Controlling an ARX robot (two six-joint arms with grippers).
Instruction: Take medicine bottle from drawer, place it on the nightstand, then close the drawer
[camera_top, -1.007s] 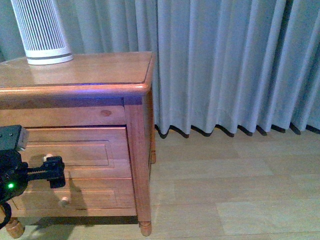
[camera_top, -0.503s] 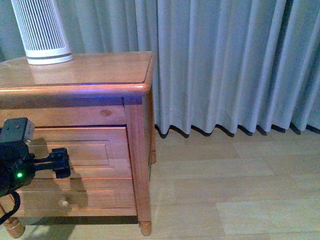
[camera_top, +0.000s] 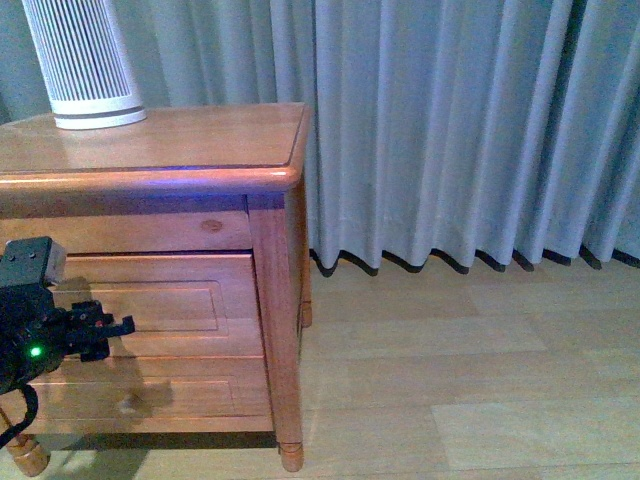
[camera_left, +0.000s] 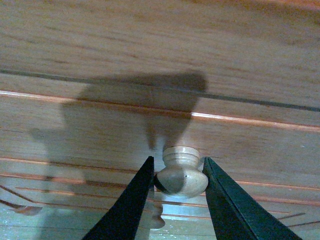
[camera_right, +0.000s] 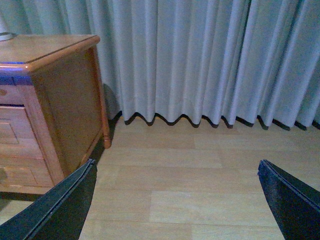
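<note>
Left claw (camera_left: 177, 162) is pinched narrow on the round pale wooden knob (camera_left: 181, 176) of the closed honey-wood upper drawer (camera_top: 150, 300). The knob looks smooth and slippery, so grip behind its bulge. Small white medicine bottle unseen, presumably inside. Right claw (camera_right: 176, 167) gapes wide, empty.

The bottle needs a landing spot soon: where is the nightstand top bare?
The nightstand top is bare from the ribbed cylinder to its right and front edges. Crowded only at the back left, where the cylinder stands.
</note>
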